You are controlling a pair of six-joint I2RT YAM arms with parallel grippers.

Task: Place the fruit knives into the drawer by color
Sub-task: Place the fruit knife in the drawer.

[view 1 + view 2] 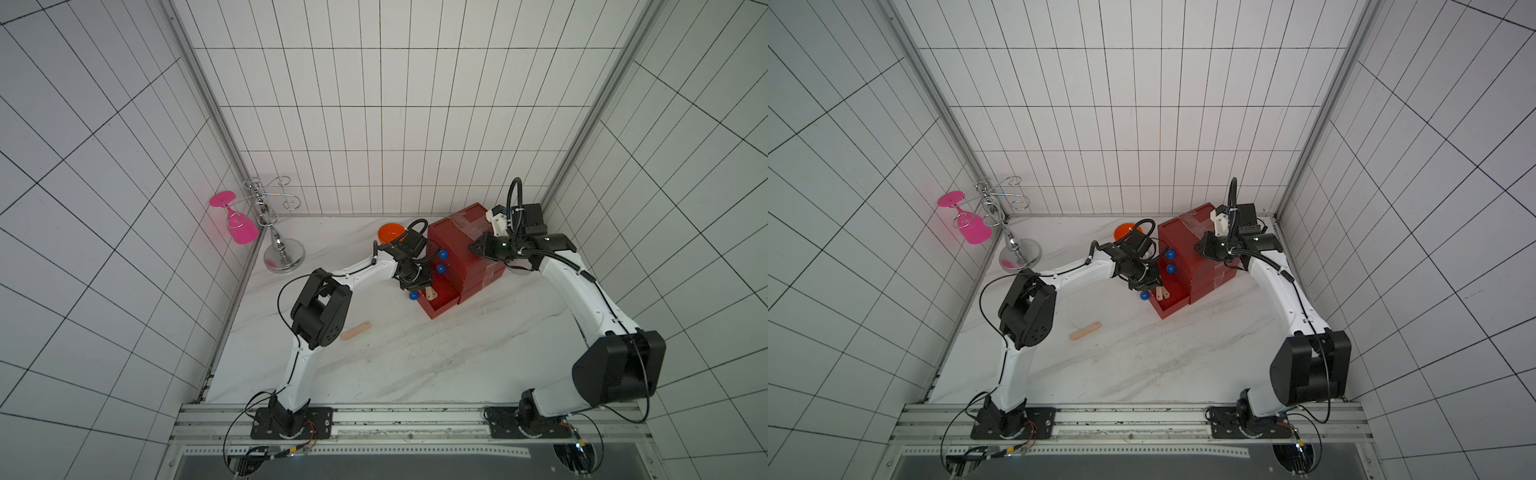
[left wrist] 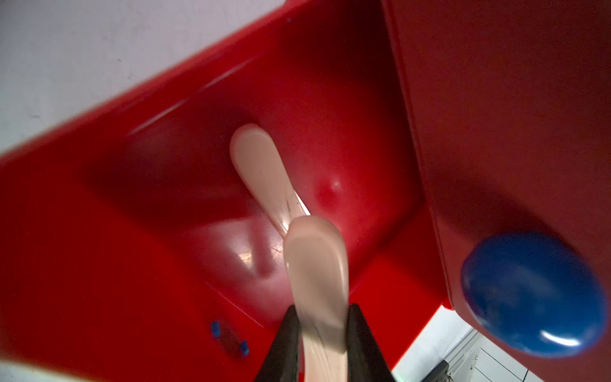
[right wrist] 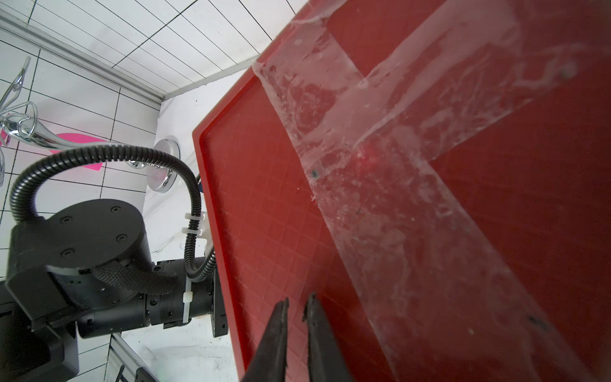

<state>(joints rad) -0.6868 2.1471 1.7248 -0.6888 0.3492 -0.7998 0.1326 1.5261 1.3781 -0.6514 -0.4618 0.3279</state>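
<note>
A slim peach-pink plastic fruit knife (image 2: pixel 315 281) is clamped end-on in the left end effector (image 2: pixel 323 307). It points down into the pulled-out bottom drawer (image 2: pixel 82 258) of the small red three-drawer chest (image 1: pixel 461 249), its tip just over a second peach-pink knife (image 2: pixel 261 168) lying inside. Released at this steep tilt, it could strike that knife and tip over the drawer wall. A blue ball knob (image 2: pixel 532 294) sits close by, and a sideways exit might bump it. The right end effector (image 3: pixel 298 299), jaws all but together on nothing, is at the chest's taped top. Contact cannot be told, so the chest may slide. A third peach-pink knife (image 1: pixel 355 331) lies on the marble-look worktop (image 1: pixel 415 374).
</note>
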